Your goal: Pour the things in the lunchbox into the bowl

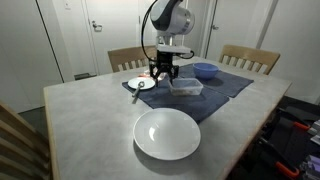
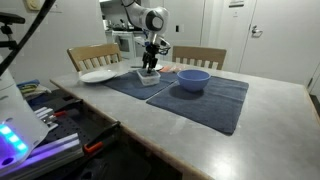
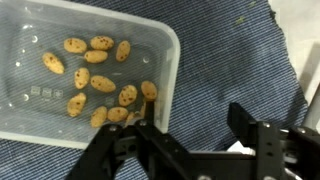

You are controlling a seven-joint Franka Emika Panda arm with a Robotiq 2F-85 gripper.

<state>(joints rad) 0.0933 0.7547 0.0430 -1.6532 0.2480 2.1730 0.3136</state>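
The clear lunchbox [image 3: 60, 130] holds several small tan, dark-spotted pieces [image 3: 100, 83] and lies on a blue cloth mat [image 3: 220, 60]. It also shows in both exterior views [image 1: 186, 87] [image 2: 150, 79]. The small blue bowl [image 1: 206, 71] [image 2: 193, 80] stands on the mat just beyond the lunchbox. My gripper [image 3: 190, 120] is open and empty, low over the mat at the lunchbox's edge. One finger is at the box's wall, the other is over bare cloth. The gripper also shows in both exterior views [image 1: 163, 72] [image 2: 150, 66].
A large white dish [image 1: 167, 134] sits on the grey table near its front edge. A small white plate [image 1: 141, 84] [image 2: 98, 75] lies next to the gripper. Two wooden chairs [image 1: 248, 58] stand behind the table.
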